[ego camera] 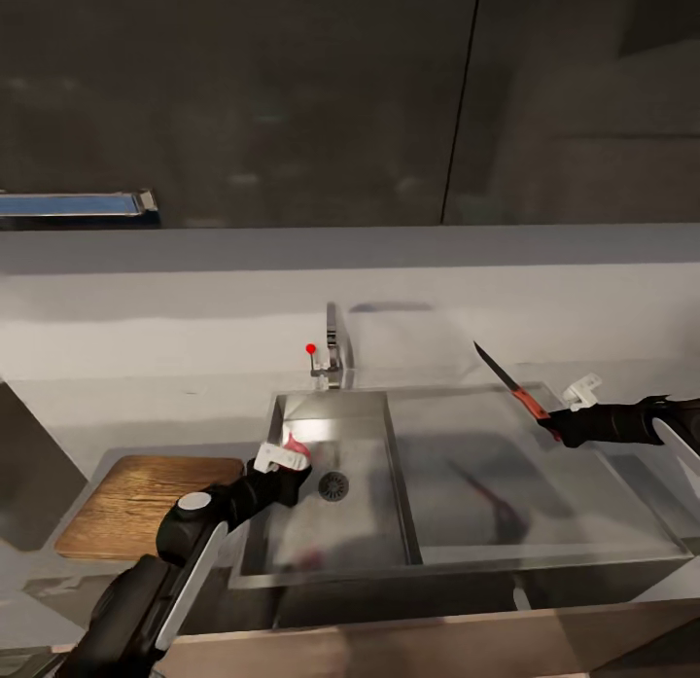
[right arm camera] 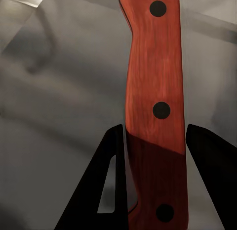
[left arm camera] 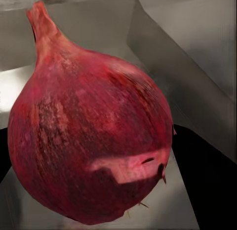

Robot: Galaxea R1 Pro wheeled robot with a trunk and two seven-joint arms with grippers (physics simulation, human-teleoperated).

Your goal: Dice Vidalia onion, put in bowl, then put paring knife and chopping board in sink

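onion [left arm camera: 94,126] held by left gripper [ego camera: 282,459] over the sink [ego camera: 544,547] basin; paring knife [ego camera: 513,386] clamped in right gripper [ego camera: 569,415] above the drainboard.
risk: the round onion could slip back into the basin during the carry to the chopping board [ego camera: 136,503]; the raised blade could swing near the tap [ego camera: 335,347]. count: one of each.

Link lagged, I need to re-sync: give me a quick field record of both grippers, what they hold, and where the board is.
left gripper: shut on onion, over the sink basin by its left wall
right gripper: shut on paring knife by its red-orange handle, blade pointing up and toward the tap
knife position: above the drainboard, not touching it
chopping board: flat on countertop, left of the sink, bare
onion state: whole, uncut
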